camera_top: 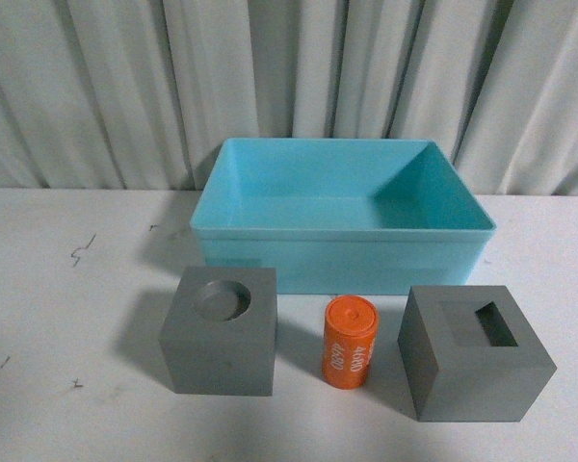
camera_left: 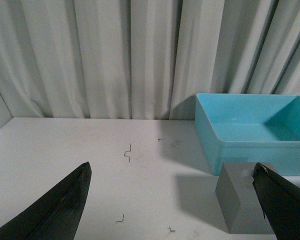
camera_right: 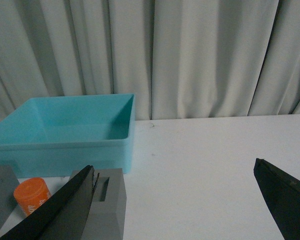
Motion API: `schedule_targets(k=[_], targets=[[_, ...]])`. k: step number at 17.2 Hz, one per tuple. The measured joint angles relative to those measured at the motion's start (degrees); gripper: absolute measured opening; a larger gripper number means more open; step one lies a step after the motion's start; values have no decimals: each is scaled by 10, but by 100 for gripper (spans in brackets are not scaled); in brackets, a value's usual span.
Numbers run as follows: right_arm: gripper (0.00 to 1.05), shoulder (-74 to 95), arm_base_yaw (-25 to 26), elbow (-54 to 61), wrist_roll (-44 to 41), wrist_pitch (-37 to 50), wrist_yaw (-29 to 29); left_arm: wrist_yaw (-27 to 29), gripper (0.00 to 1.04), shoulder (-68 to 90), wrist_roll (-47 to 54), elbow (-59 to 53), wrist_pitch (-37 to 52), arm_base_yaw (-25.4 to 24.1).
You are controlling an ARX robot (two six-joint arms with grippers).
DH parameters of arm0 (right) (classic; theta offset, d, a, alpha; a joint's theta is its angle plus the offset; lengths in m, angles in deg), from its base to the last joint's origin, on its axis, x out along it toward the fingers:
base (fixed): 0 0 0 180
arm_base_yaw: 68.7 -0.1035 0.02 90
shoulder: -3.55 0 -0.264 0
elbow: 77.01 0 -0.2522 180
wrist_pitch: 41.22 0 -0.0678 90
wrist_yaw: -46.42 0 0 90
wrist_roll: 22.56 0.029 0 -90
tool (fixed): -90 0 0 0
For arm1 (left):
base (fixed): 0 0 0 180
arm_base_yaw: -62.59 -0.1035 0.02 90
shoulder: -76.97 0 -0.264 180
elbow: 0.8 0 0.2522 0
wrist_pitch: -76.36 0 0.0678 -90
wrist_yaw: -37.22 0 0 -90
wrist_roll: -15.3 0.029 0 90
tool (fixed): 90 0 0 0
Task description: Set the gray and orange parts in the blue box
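Front view — matte recessed cube (camera_top: pixel 218 332), slotted cube (camera_top: pixel 474 351), orange cylinder (camera_top: pixel 352 342), rimmed turquoise bin (camera_top: pixel 342 231); left gripper (camera_left: pixel 172 165), right gripper (camera_right: pixel 174 164) out of frame.

The box (camera_top: pixel 342 252) is turquoise-blue, left cube (camera_top: pixel 217 351) and right cube (camera_top: pixel 474 375) gray, cylinder (camera_top: pixel 351 344) orange with white digits.

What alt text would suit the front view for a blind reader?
An empty turquoise box sits on a white table before a pale curtain; in front of it, left to right: a gray cube with a round recess, an upright orange cylinder, a gray cube with a rectangular hole.
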Motion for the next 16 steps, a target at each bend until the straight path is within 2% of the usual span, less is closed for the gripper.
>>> schedule_targets(k=[16], targets=[[98, 0, 0, 0, 0, 0, 0, 0, 98, 0, 0, 0, 0, 0]])
